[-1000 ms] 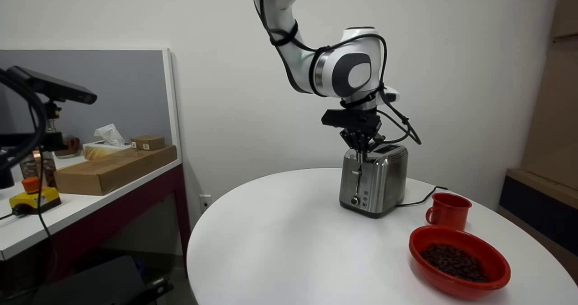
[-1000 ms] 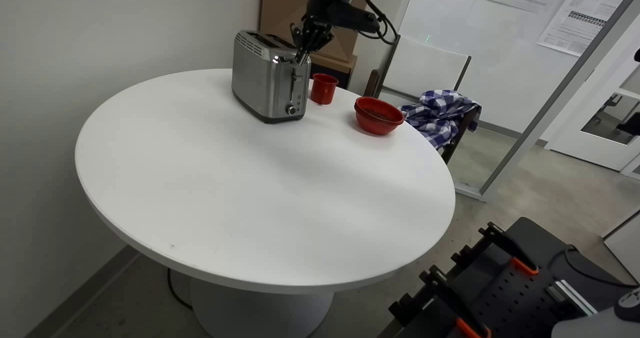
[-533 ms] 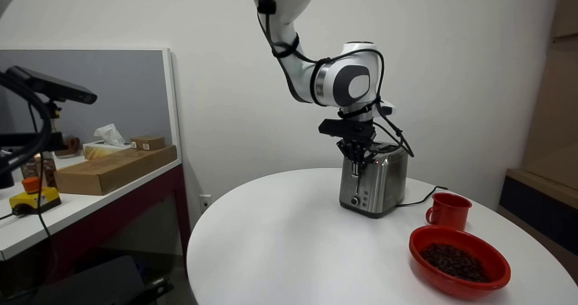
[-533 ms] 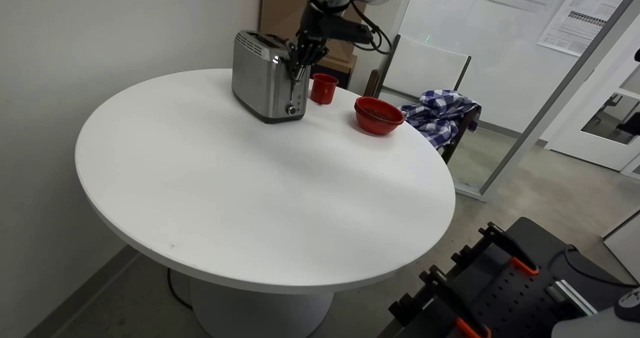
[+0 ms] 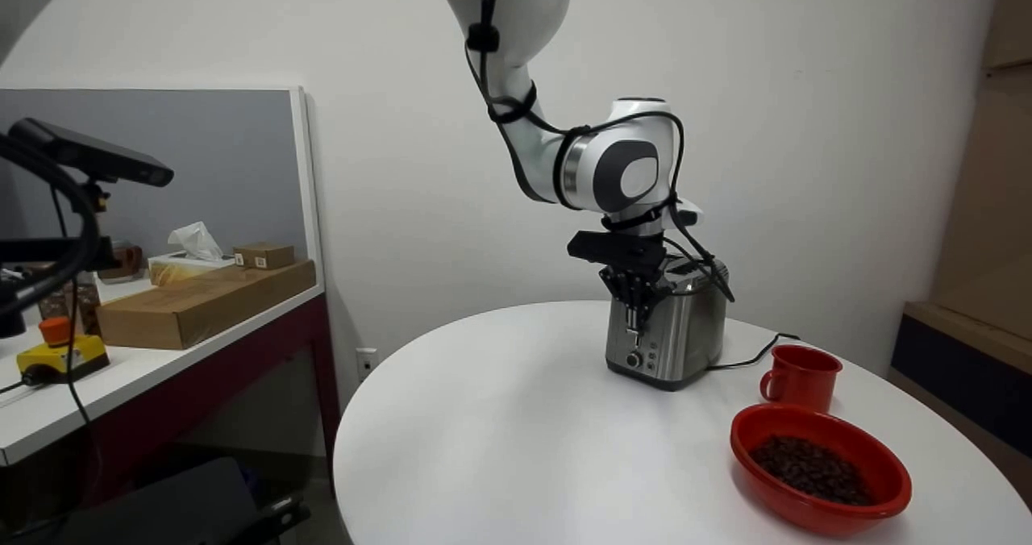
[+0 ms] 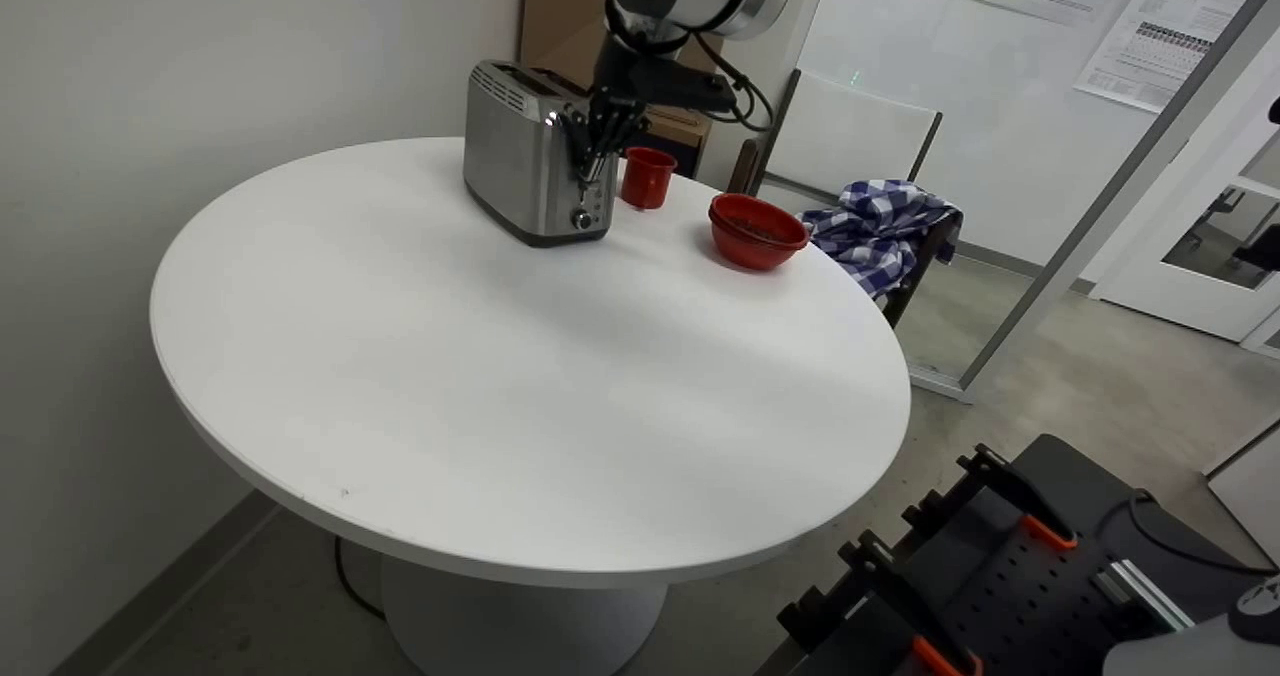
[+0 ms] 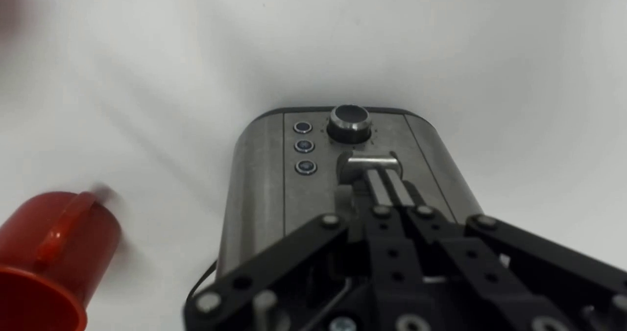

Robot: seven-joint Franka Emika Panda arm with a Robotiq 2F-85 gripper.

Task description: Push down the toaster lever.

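Observation:
The shiny silver toaster (image 5: 700,331) stands upright on the white round table and shows in both exterior views (image 6: 508,161). In the wrist view, its front panel (image 7: 259,189) has a round knob (image 7: 349,123) and small buttons at the side. The metal lever (image 7: 371,161) sits low on the panel, just above the knob. My gripper (image 7: 383,172) is shut and empty, pointing down, with its fingertips on top of the lever. In an exterior view, the gripper (image 5: 632,319) is in front of the toaster's face and hides part of the lever's slot.
A red mug (image 5: 801,377) stands beside the toaster, and it also shows in the wrist view (image 7: 63,243). A red bowl (image 5: 786,503) with dark beans is nearer the table's edge. A black cord (image 5: 754,359) runs from the toaster. The wall is behind.
My gripper has moved down along the toaster's front, staying shut. The lever has moved down with it to near the knob. The toaster, mug and bowl have not moved.

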